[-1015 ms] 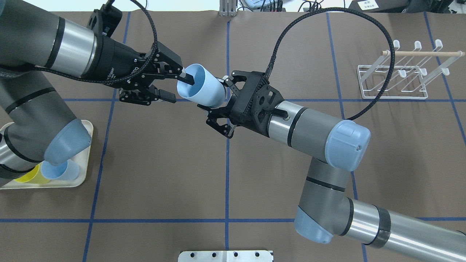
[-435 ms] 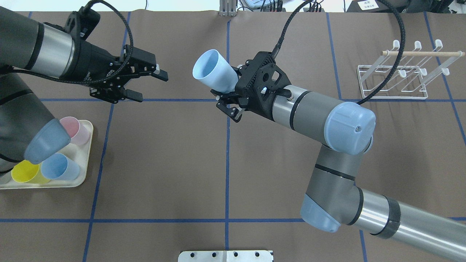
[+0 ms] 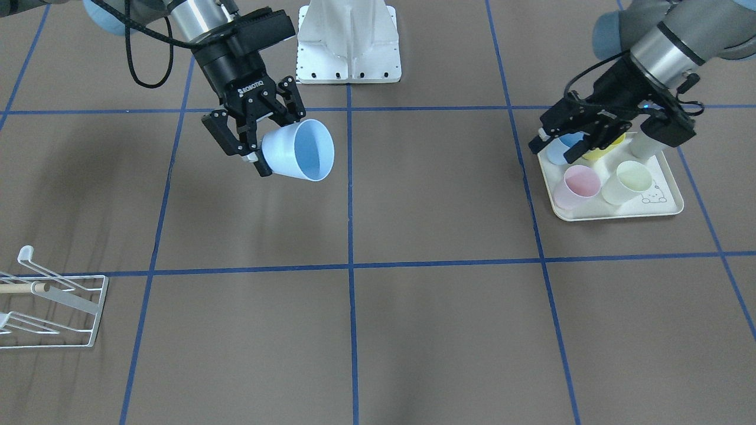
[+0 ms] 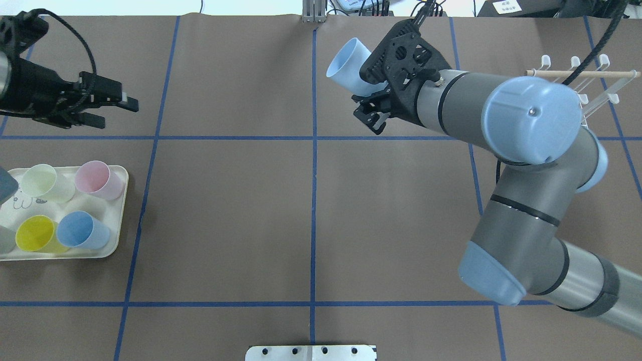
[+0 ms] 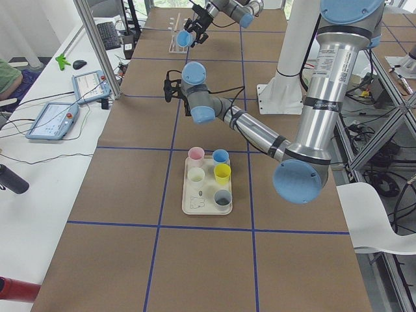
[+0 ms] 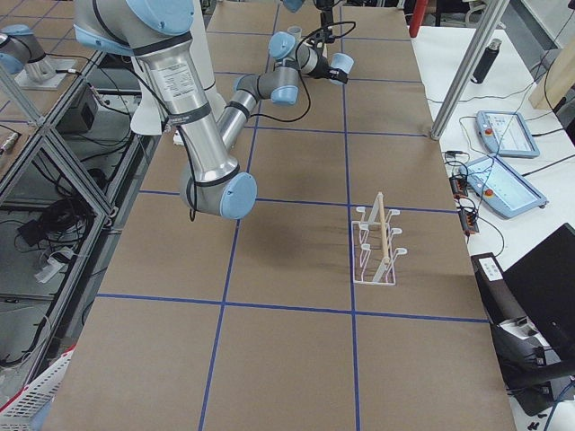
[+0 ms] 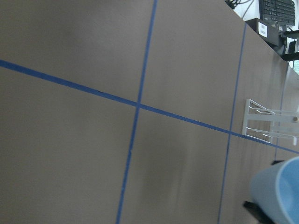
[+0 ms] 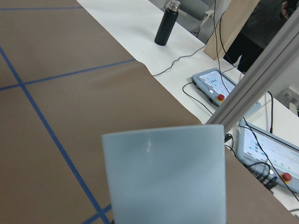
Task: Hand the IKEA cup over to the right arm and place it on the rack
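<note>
On your brown table the tray carries five empty cups. Near it the left gripper is spread. Well apart, the right gripper clamps the light-blue cup.

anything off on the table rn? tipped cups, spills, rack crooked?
Nothing stands out. The cups stand upright on the tray, the rack stands upright with its dowel across, and the light-blue cup is tilted only because the right gripper holds it.

Cups on tray, rack well apart
</note>
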